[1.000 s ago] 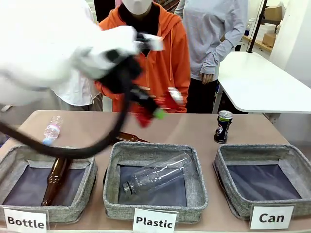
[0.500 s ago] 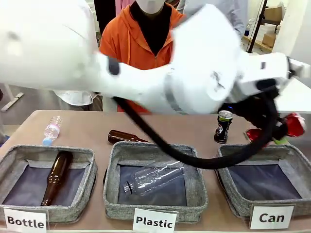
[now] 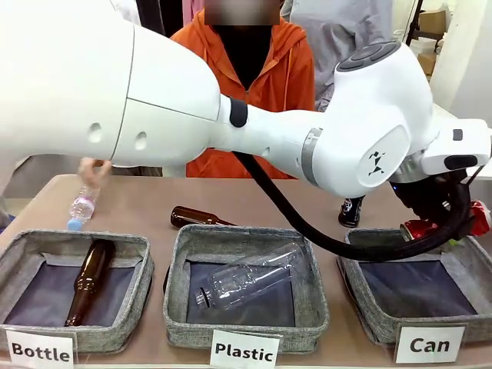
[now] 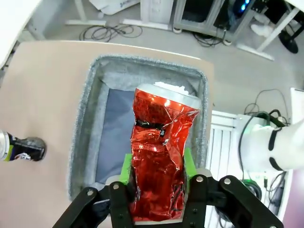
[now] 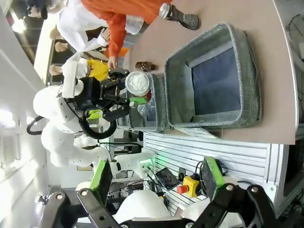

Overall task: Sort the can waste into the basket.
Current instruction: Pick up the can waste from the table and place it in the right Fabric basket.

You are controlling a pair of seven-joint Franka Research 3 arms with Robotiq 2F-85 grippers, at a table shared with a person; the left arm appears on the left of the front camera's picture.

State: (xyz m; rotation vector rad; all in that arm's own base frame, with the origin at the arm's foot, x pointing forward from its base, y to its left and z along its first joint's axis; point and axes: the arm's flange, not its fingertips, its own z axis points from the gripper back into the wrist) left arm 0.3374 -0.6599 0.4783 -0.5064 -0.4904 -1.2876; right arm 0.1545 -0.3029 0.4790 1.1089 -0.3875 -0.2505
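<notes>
Left wrist view, claw (image 4: 156, 160) gripping red can (image 4: 160, 142)

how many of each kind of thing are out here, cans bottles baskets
cans: 2 (crushed red can, dark can)
brown glass bottles: 2 (brown bottle in a basket, brown bottle on the table)
clear plastic bottles: 2 (large clear bottle, small clear bottle)
baskets: 3 (Bottle basket, Plastic basket, Can basket)
total: 9
</notes>
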